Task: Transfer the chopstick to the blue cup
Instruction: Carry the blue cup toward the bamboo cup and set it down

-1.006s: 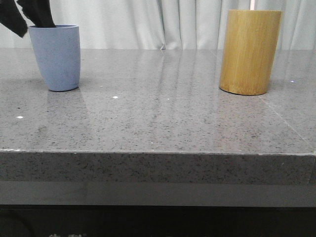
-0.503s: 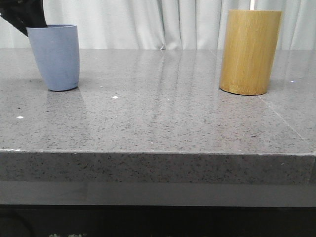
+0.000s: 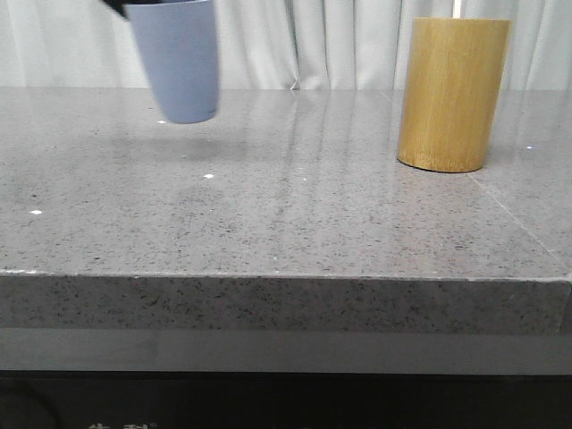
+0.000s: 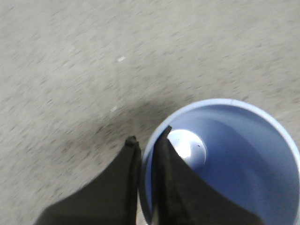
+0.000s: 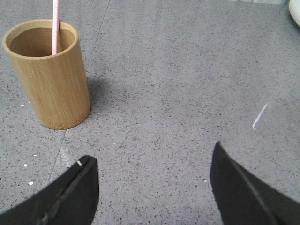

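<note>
Grey speckled stone makes up the table, whose front edge runs across the lower part of the front view. Beyond that edge, on the left, the blue cup hangs clear of the surface with a faint shadow below it; its rim is cut off by the top of the frame and its outline is blurred. A dark scrap of the left gripper shows at the cup's top left corner there. From the left wrist camera, the 2 black fingers pinch the cup's wall, 1 outside and 1 inside, the jaws nearly together with the wall clamped between them. The cup's pale inner bottom is visible and nothing lies in it.

Right of centre and a little nearer the front edge stands the bamboo holder, upright on the table. The chopstick leans inside it against the rim, its top cut off by the frame and its lower end hidden in the holder. In the front view only a thin pale sliver pokes above the holder.

The right gripper hovers above bare table with its jaws spread wide, holding nothing, the holder well ahead of it.

White curtains close off the back.
</note>
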Motion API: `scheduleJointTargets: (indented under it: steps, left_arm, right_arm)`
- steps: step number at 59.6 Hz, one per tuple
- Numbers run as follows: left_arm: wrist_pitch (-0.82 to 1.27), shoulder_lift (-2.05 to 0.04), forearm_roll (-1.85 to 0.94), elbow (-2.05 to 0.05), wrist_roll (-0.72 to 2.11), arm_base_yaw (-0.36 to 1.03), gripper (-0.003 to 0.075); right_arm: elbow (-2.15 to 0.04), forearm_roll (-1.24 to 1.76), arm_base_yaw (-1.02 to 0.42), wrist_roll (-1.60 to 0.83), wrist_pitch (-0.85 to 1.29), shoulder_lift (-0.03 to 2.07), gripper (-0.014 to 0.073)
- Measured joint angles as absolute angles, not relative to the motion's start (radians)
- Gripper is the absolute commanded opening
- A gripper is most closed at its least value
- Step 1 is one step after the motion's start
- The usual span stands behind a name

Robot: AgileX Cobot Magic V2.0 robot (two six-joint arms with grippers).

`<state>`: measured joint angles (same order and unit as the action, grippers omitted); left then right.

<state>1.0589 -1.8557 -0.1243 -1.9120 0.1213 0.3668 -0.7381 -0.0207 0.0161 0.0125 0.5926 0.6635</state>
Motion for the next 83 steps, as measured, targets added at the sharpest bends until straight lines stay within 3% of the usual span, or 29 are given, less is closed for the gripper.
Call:
scheduleJointTargets:
  steps: [19,51,56,69,83]
  left_arm:
    - [1.1,-2.023,-0.128,-2.123,0.121,0.475,-0.0019]
    - [1.14,-2.084,-0.124,-2.147,0.119,0.507,-0.0014]
    - [1.14,-2.085,-0.124,-2.148,0.119,0.507,0.0036]
    - [1.14,-2.085,-0.122,-2.15,0.119,0.507,0.0387]
    - [1.152,-2.085,-0.141,-2.159,0.113,0.507,0.0409]
  right_arm:
    - [-0.738,-0.021,0.016,0.013,0.593,0.664,0.0517]
    - [-0.738,-0.021,0.016,0.013,0.563,0.664,0.0517]
    - [-0.738,-0.021,0.016,0.013,0.563,0.664,0.0517]
    - [-0.738,-0.021,0.016,0.013,0.563,0.664,0.0517]
    - [-0.738,-0.021,0.016,0.013,0.563,0.664,0.0517]
